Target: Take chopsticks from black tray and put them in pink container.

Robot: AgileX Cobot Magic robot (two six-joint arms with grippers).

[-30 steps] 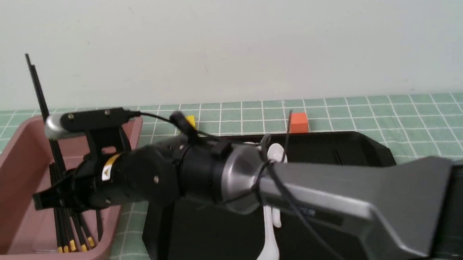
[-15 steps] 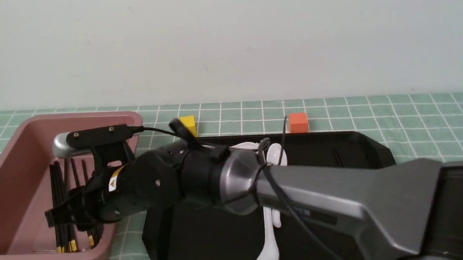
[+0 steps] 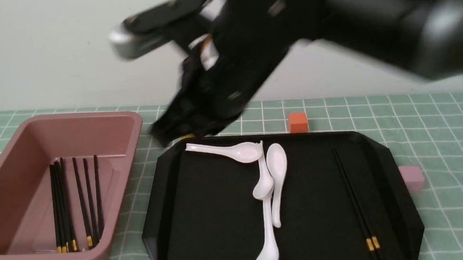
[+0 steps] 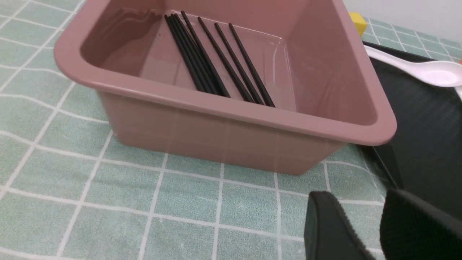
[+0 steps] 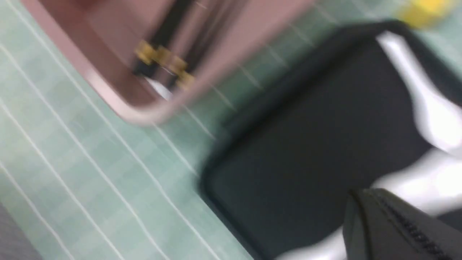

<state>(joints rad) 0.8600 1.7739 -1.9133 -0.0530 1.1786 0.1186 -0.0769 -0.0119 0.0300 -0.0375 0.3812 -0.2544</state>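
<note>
Most chopsticks (image 3: 75, 204) lay in the pink container (image 3: 134, 124); one pair (image 3: 356, 202) waited on the black tray (image 3: 213, 227). The right hand (image 3: 179, 127) was blurred, grip unclear.

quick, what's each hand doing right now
Left hand: open, holding nothing.
Right hand: closed and moving, too blurred to tell if it holds anything.

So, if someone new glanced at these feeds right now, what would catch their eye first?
The big blurred right arm fills the top of the front view. Below it, the black tray holds white spoons in its middle and a pair of chopsticks near its right edge. Left of it, the pink container holds more chopsticks lying side by side.
</note>
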